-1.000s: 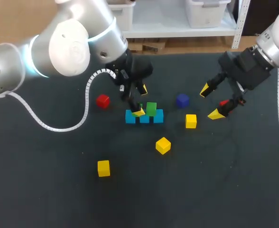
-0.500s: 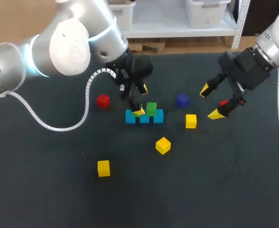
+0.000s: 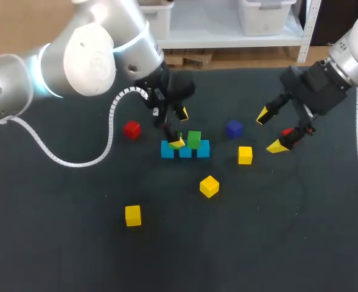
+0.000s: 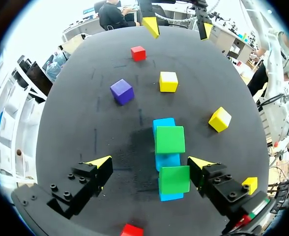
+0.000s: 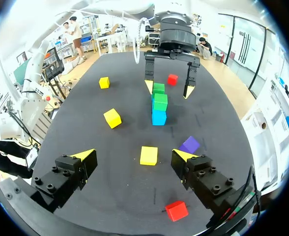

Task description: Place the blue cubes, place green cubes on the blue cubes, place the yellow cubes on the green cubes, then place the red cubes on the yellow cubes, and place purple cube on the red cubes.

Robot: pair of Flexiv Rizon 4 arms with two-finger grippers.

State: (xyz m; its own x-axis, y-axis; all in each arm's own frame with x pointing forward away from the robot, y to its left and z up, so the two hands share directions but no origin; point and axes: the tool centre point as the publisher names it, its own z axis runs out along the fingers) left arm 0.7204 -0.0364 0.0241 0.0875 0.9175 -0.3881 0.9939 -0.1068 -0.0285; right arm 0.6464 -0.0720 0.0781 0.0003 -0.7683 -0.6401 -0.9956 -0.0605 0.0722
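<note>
Three blue cubes (image 3: pixel 186 150) lie in a row mid-table. Two green cubes sit on the row, one (image 3: pixel 194 139) in plain sight, the other (image 4: pixel 174 179) half hidden in the head view behind a fingertip. My left gripper (image 3: pixel 180 129) hangs open just above the row, its fingers either side of the green cubes (image 4: pixel 170 139) without touching. My right gripper (image 3: pixel 270 130) is open over a red cube (image 3: pixel 287 131). Ahead of it lie a yellow cube (image 5: pixel 149 155) and the purple cube (image 5: pixel 189 145). Another red cube (image 3: pixel 131 129) lies left of the row.
Two more yellow cubes lie nearer the front, one (image 3: pixel 209 186) below the row and one (image 3: pixel 133 215) further left. The purple cube (image 3: pixel 233 128) and a yellow cube (image 3: pixel 245 155) sit between the row and my right gripper. My left arm's white cable (image 3: pixel 111 131) loops over the table.
</note>
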